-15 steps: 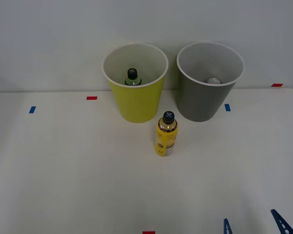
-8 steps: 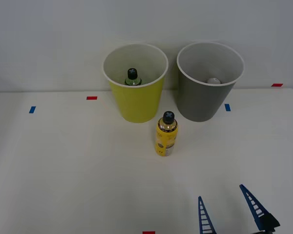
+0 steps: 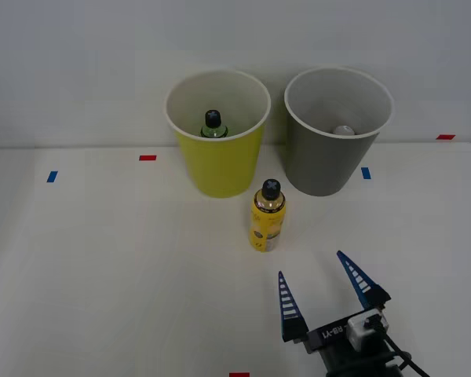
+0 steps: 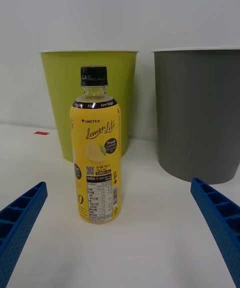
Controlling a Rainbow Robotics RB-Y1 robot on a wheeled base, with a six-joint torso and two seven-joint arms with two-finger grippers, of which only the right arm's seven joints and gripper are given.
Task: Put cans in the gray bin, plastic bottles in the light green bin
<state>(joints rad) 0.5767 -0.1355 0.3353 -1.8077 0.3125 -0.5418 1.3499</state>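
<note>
A yellow-labelled plastic bottle [image 3: 268, 216] [image 4: 96, 148] with a black cap stands upright on the white table, just in front of the two bins. A greenish black-capped bottle [image 3: 213, 126] stands inside the light green bin [image 3: 220, 165] [image 4: 85, 83]. Inside the gray bin [image 3: 330, 161] [image 4: 200, 118] shows the silvery top of a can [image 3: 343, 130]. My right gripper [image 3: 320, 287] is open, low over the table, a short way in front of the yellow bottle and slightly to its right. Its blue fingers [image 4: 20, 223] frame the bottle in the wrist view with nothing between them.
Small red tape marks [image 3: 147, 158] and blue tape marks [image 3: 52, 177] dot the white table [image 3: 102, 275]. A pale wall rises right behind the bins. Open tabletop lies left of the bottle and gripper.
My right gripper has advanced from the near table edge toward the yellow bottle, coming well into the front view. Bottles, can and bins have not moved.
</note>
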